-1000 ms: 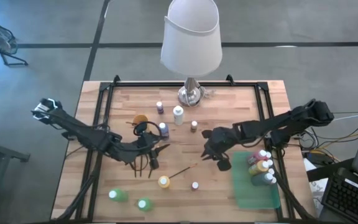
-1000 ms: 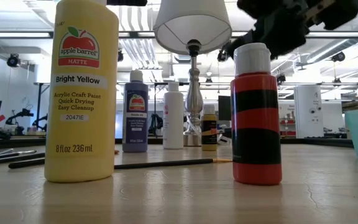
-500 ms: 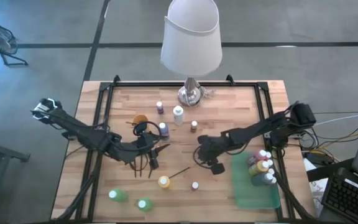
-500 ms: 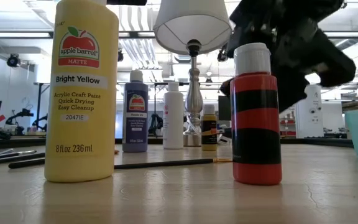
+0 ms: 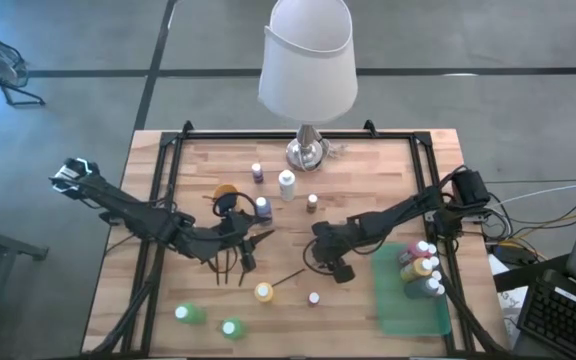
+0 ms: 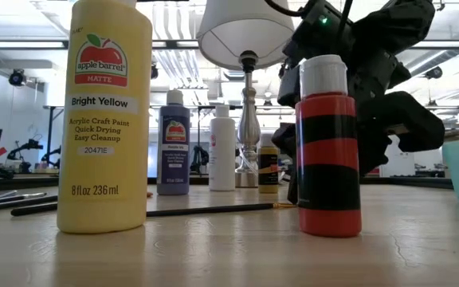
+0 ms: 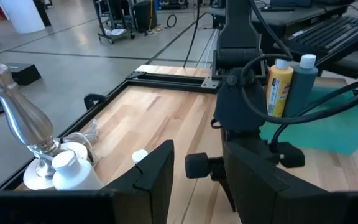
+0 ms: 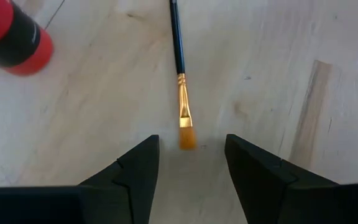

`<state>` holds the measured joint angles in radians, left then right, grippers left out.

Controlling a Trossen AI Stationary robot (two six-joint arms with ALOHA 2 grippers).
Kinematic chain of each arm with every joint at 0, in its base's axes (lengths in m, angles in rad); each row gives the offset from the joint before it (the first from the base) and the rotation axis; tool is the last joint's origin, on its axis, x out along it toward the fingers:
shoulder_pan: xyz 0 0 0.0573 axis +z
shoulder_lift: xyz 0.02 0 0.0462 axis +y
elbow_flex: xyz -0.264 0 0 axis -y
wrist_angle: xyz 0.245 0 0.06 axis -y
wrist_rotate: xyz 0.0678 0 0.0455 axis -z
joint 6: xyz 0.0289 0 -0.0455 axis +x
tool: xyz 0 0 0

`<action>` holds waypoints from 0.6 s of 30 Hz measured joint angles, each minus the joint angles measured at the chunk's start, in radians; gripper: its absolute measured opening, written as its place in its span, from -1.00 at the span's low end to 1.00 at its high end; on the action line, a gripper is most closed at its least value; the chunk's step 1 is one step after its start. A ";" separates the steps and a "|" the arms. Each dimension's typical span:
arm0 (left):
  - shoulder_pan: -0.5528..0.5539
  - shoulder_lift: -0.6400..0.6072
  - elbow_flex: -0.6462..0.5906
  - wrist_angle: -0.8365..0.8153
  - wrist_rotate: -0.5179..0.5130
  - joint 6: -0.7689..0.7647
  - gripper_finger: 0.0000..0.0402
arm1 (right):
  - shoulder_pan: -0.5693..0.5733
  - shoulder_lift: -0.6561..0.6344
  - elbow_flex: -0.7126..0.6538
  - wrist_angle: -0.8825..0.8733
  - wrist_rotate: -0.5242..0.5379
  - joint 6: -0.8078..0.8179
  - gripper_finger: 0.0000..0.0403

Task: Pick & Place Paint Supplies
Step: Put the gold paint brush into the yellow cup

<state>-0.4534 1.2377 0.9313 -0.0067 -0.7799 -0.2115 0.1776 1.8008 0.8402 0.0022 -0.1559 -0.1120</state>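
Right gripper (image 8: 188, 162) low, fingers parted, left gripper (image 7: 197, 168) idle

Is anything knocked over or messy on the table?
No spills. A red and black paint bottle looks tipped in the right wrist view, yet stands upright in the low view. One paintbrush lies loose on the wood, in front of the open right claw.

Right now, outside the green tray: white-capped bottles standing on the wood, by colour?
Green bottles: 2
Yellow bottle: 1
Red bottle: 1
Blue bottle: 1
Purple bottle: 1
White bottle: 1
Gold-brown bottle: 1
Total: 8
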 joint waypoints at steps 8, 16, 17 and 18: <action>0.000 0.000 0.009 0.000 0.000 -0.001 -0.27 | 0.004 0.001 0.000 0.004 0.002 0.035 -0.20; 0.000 0.000 0.011 -0.001 0.000 -0.002 -0.27 | 0.029 0.001 0.000 0.009 0.004 0.079 -0.37; 0.000 0.000 0.011 -0.001 0.000 -0.002 -0.27 | 0.034 0.001 0.000 0.010 0.004 0.080 -0.38; 0.000 0.000 0.011 -0.001 0.000 -0.002 -0.27 | 0.039 0.002 0.000 0.012 0.003 0.080 -0.39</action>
<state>-0.4534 1.2373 0.9424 -0.0078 -0.7795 -0.2131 0.2164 1.8023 0.8402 0.0145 -0.1532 -0.0322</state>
